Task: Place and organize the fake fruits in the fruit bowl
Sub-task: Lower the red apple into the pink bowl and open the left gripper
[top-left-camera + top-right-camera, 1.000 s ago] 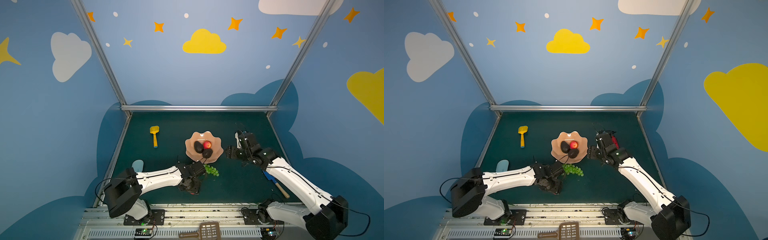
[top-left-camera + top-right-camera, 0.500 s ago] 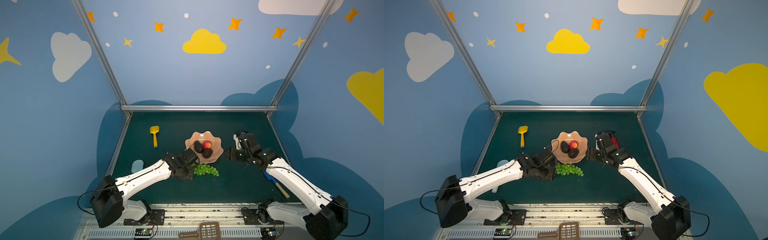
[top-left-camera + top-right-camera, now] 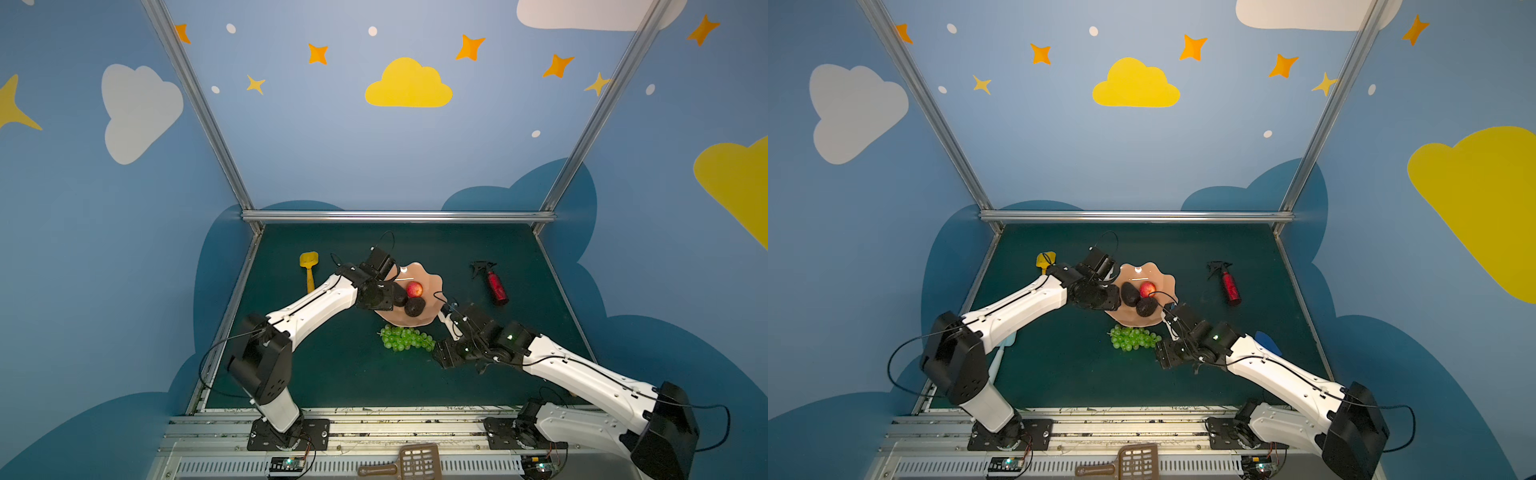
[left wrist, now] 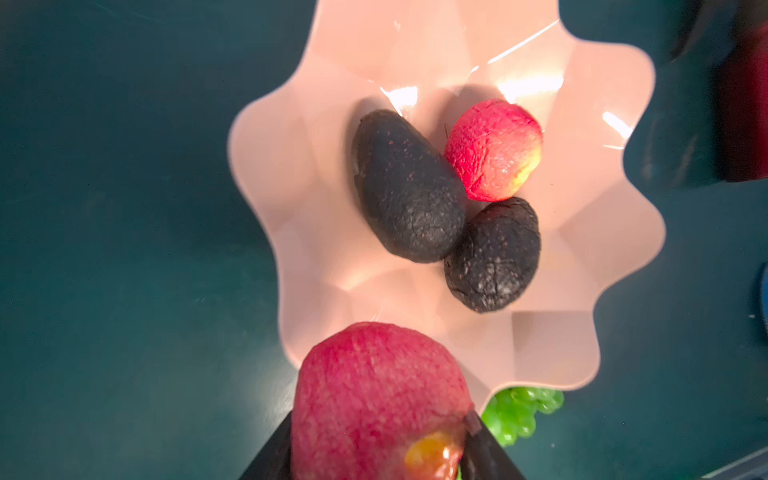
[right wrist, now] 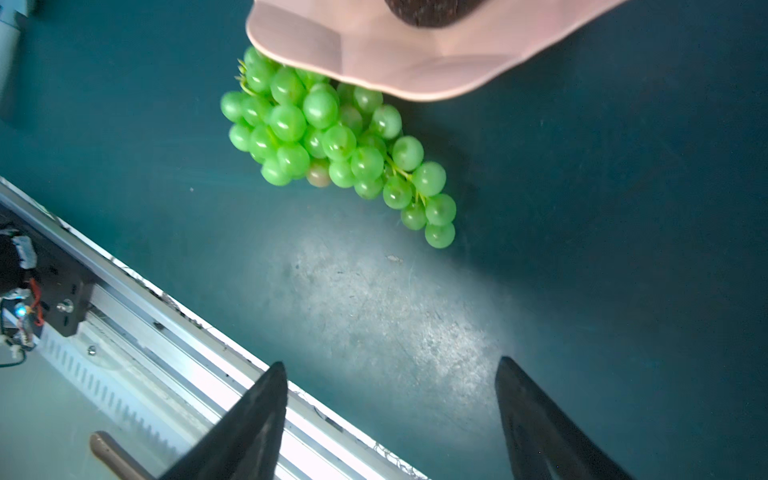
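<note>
Apple point(image 4: 374, 395) in my left hand point(image 4: 376, 455), fingers closed on both its sides, carried just above the near rim of the bowl point(image 4: 291, 166). It is held high so that it passes the scalloped edge without knocking it. I judge the release should wait until it is over bare bowl floor.

Bowl contents: other apple point(image 4: 494, 149), long avocado point(image 4: 407, 187), round avocado point(image 4: 494, 253). All three touch, bunched toward one side of the floor. The side nearest my left hand is free, which is the likely spot for the apple. Dropped on the cluster it could roll, though the sloping walls should send it back inward.

Grapes point(image 5: 332, 141) lie on the worktop point(image 5: 415, 299) just beside the bowl, with the thick end tucked under the overhanging rim. They are the last fruit outside: three in, one in hand, one to go.

Right hand point(image 5: 390, 374) is wide open and empty, low over the worktop near the tapered end of the bunch and apart from it. The jaws face the bunch. I think it is staged for a pick once the left arm clears, since both arms would crowd the same rim.

Risk: the bunch looks floppy and the rim covers part of it, so a straight lift could catch the bowl. Better to draw it outward first.

Bottle point(image 3: 494, 286) and shovel point(image 3: 308, 270) sit well apart. They are not fruit and not my concern.
</note>
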Tool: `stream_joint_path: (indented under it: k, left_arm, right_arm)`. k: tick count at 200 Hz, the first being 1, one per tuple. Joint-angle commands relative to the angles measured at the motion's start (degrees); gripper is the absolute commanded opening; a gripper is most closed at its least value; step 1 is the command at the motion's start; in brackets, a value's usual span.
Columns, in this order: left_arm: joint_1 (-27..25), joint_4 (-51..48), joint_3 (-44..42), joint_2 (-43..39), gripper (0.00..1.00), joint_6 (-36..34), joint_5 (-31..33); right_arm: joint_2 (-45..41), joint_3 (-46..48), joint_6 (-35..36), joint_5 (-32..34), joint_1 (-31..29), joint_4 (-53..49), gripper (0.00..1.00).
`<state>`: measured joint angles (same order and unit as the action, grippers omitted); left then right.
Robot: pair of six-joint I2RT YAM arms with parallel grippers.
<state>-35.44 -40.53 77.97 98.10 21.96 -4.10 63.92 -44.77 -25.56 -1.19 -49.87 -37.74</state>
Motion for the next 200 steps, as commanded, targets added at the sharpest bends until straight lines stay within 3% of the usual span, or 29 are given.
stream_joint_path:
  k: [1,42,80,109,167,200]
  left_arm:
    - [0.1,0.5,2.6,2.3,0.56,-1.8,-1.7]
    - [0.0,1.5,4.4,6.9,0.59,-0.8,-2.1]
    - [-0.1,1.9,6.1,9.8,0.75,0.3,-1.5]
    - [-0.1,1.9,7.3,10.6,0.83,1.1,-1.7]
    - [0.5,2.2,7.3,1.6,1.0,1.8,4.1]
    - [3.3,2.8,4.0,-7.0,1.0,3.7,7.6]
  right_arm:
    - [-0.1,0.6,0.5,-0.1,-0.7,2.8,0.78]
    - [2.1,2.1,1.2,0.6,-1.1,6.3,0.79]
    - [7.5,-0.9,-1.0,4.1,-1.0,3.8,0.8]
    - [12.9,-4.3,2.2,5.0,-1.0,4.1,0.81]
    - [16.8,-5.0,11.8,3.1,-0.7,10.5,0.83]
    - [18.6,-5.2,17.2,0.2,0.5,14.1,0.85]
